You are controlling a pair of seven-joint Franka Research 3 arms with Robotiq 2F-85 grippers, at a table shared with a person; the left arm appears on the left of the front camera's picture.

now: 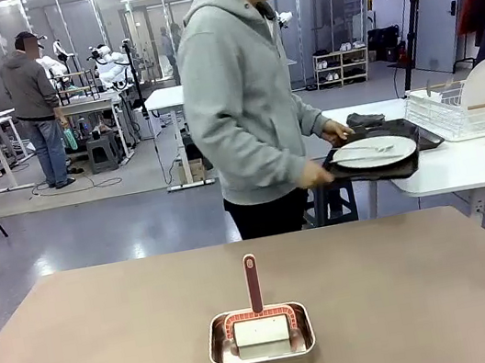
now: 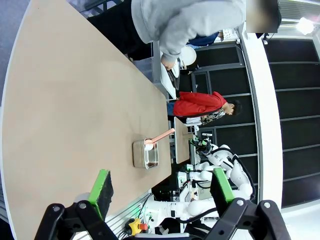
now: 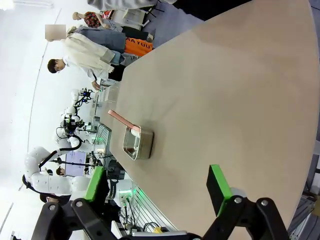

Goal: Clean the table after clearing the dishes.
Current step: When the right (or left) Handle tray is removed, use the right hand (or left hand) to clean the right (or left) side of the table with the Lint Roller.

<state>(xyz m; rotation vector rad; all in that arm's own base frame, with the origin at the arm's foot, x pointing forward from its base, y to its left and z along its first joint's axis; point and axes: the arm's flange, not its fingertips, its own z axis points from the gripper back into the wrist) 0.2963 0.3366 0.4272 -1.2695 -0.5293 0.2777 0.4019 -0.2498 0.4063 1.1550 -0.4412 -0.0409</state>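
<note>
**Dishes nearly off, wipe-down not started**

Left to right, we logged the left gripper first: jaws spread wide, nothing between the green pads, looking along the table. The tan top looked bare apart from the steel pan, mid-table on the robot's side. A red-handled cleaning tool sat in the pan, its handle sticking up past the far rim.

Further right, beyond the far edge, the person held a dark tray in both hands. One white plate with cutlery lay on it. The tray was over the white side table, just beside the wire rack.

The right gripper was likewise wide and empty, well apart from the pan.

Our read was that the clearing step was about done and cleaning came next. That would call for one arm to reach the pan, close on the handle, lift the tool clear and then sweep the top.
</note>
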